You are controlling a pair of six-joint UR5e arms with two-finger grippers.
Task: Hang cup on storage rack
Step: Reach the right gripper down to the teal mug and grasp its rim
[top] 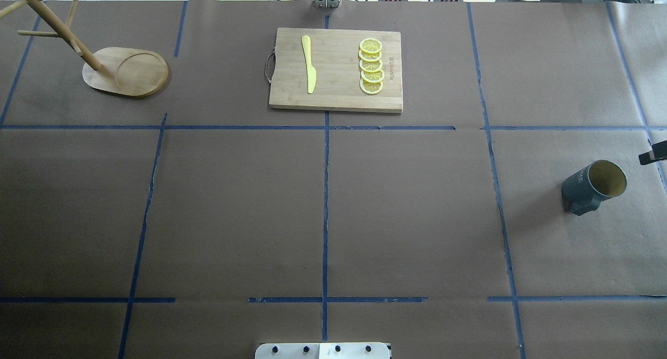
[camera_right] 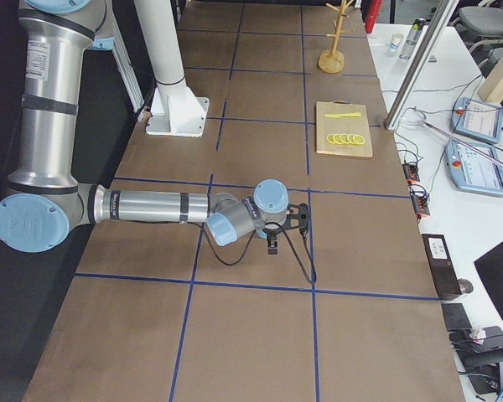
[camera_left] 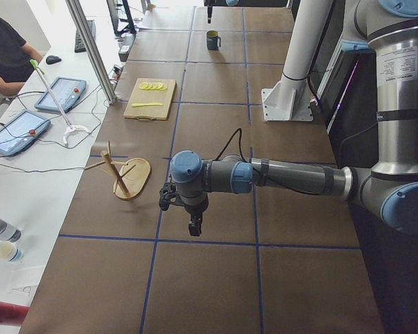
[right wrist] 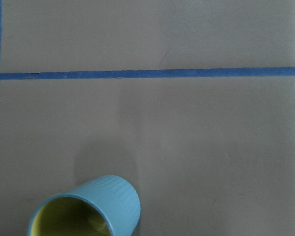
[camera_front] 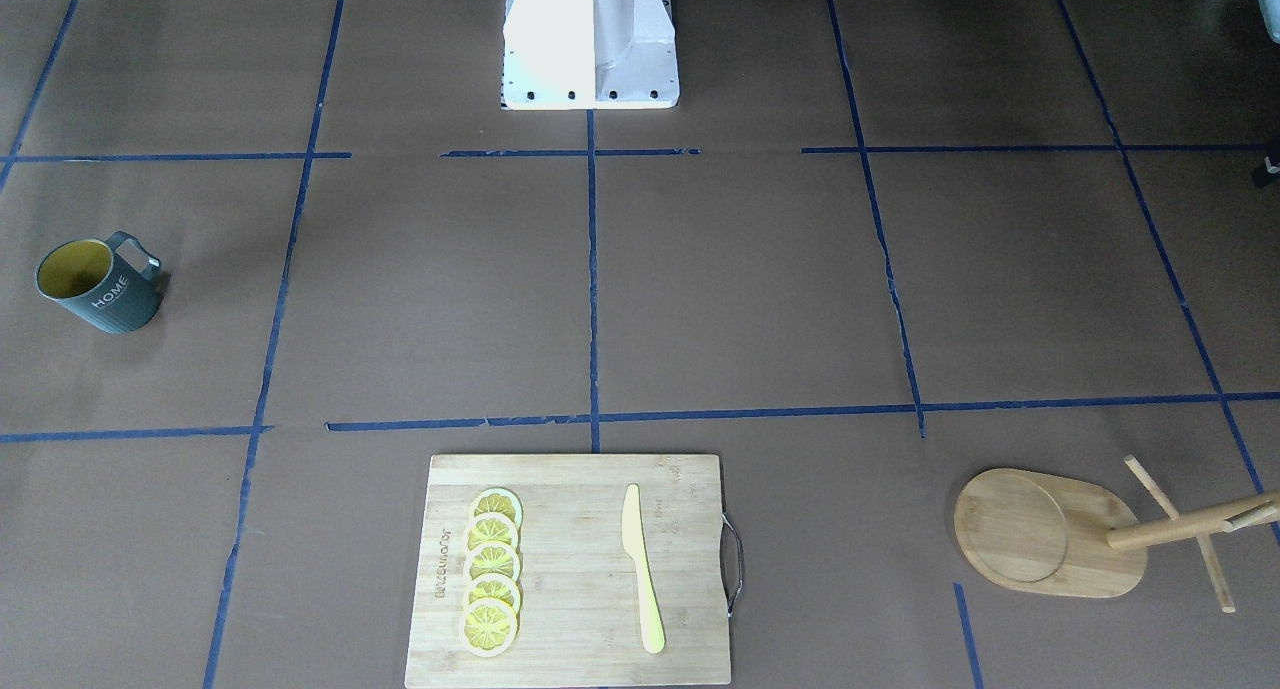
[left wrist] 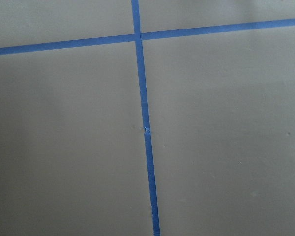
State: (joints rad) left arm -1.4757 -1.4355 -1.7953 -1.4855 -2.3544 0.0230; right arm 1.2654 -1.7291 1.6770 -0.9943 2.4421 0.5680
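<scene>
R gripper [camera_right: 272, 243] is nearer; open or closed, can't tell, same for L gripper [camera_left: 194, 226]. Dark blue-grey ribbed mug [top: 594, 186] stands upright near it at R end, handle twd robot. Light wooden mug tree [top: 127, 73] is at far L corner.

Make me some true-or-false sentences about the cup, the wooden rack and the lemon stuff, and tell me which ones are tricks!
1. The cup stands upright on the table. True.
2. The cup hangs on the rack. False: the pegs are bare, and the cup sits far from the rack, on the other side of the table.
3. Five lemon slices lie in a row on the cutting board. True.
4. The yellow knife lies on the table beside the board. False: it lies on the board, next to the slices.
</scene>
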